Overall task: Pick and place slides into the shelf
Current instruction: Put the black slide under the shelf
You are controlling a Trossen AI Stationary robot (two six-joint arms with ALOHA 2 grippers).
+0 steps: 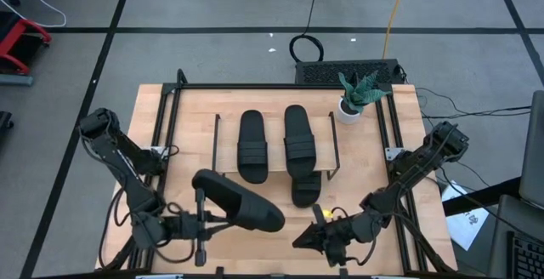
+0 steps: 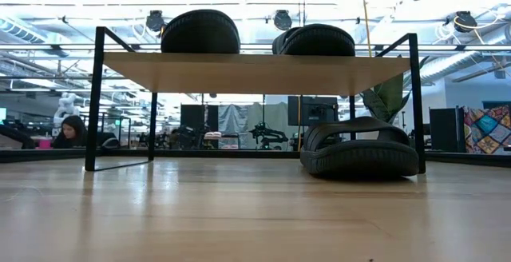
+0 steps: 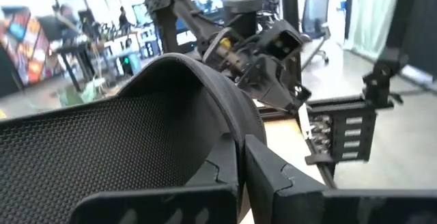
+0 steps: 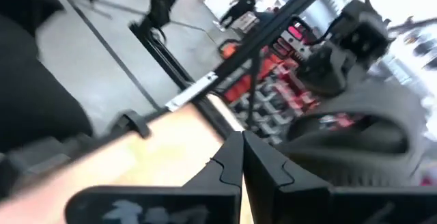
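Left gripper (image 1: 201,219): fingers clamped on one slide (image 1: 238,201); carry level to shelf (image 1: 274,119). Right gripper (image 1: 316,238): fingers together, empty.

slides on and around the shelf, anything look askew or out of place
Two slides lie neatly side by side on the shelf. A third slide sits on the table, poking out from under the shelf's near edge. The fourth slide is held at an angle by the left end effector, near the table's front.

The shelf (image 1: 274,119) top carries two slides (image 1: 252,145) – its left end is bare. Beneath, a third slide (image 2: 359,148) blocks the right side – the left stands open.
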